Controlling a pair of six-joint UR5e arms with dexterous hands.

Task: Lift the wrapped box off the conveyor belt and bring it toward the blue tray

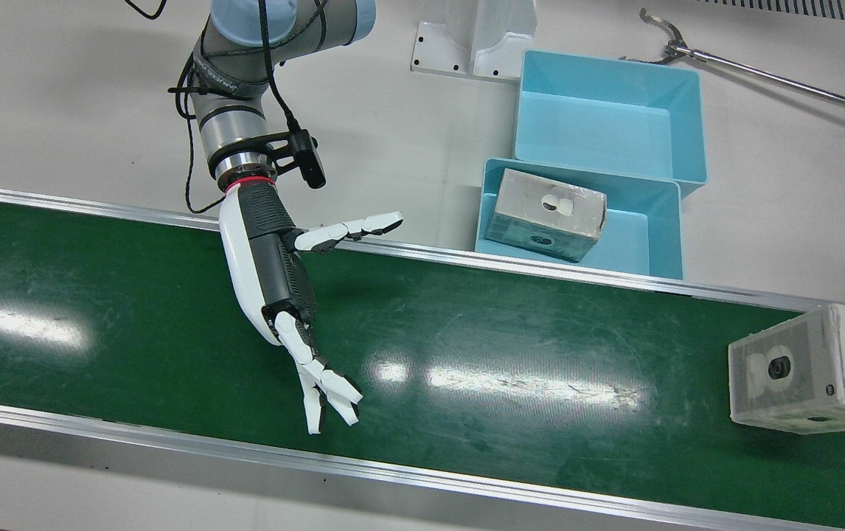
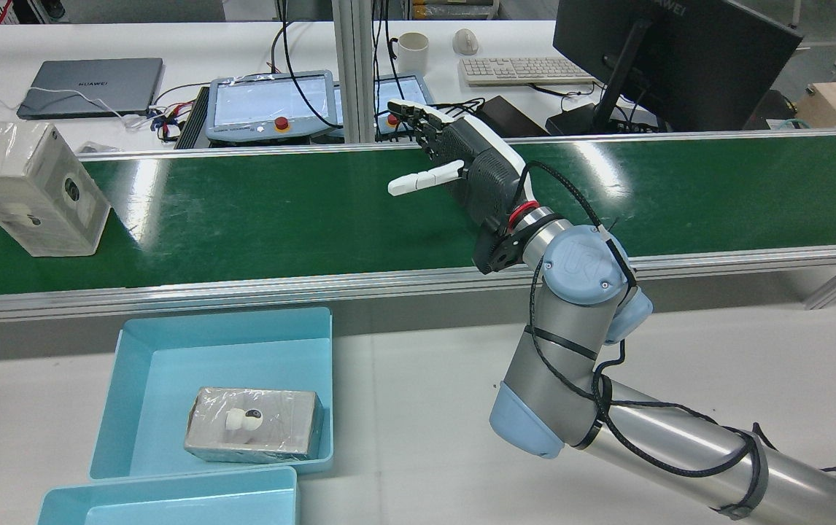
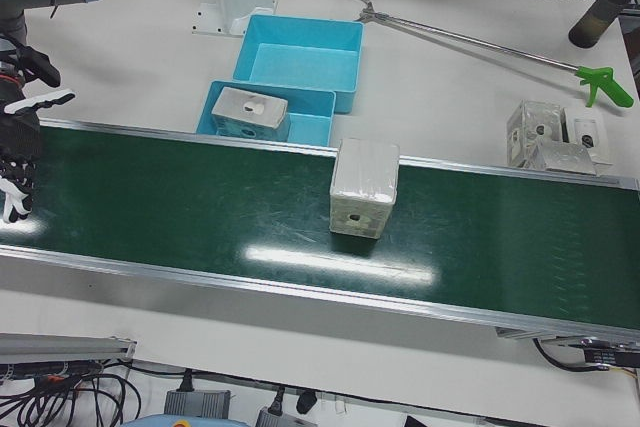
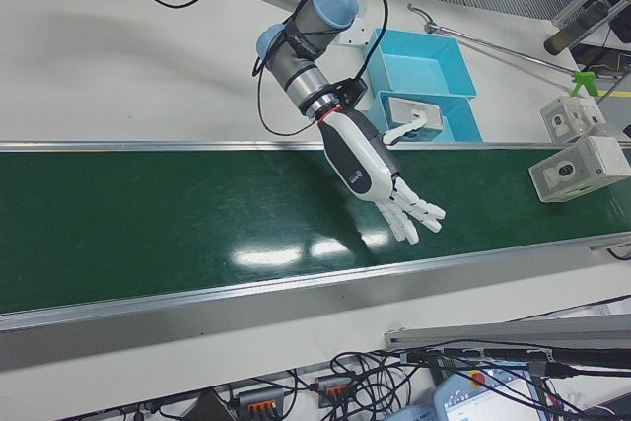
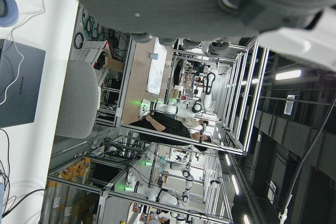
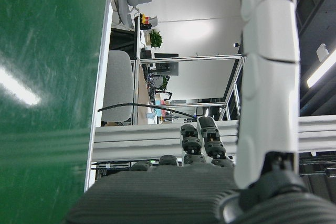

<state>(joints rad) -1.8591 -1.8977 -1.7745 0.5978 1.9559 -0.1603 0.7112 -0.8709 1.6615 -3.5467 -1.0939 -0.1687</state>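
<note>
While the right hand [image 1: 286, 295] hangs over the middle of the belt [image 1: 467, 346], its fingers [image 1: 330, 394] are stretched apart and it holds nothing; the thumb points off toward the tray side. The wrapped box [image 1: 809, 369] stands on the belt well apart from that hand, at the end nearest the trays, its printed face turned along the belt toward the right hand. Just off the belt's edge sit two blue trays [image 1: 658, 251] touching one another; the nearer one has another wrapped box [image 1: 546, 214] lying in it, the farther is bare. Of the left hand [image 5: 210, 3] only the dark underside shows in its own camera, and I cannot tell how its fingers stand. A grabber stick [image 3: 470, 42] lies on the table beyond the trays.
</note>
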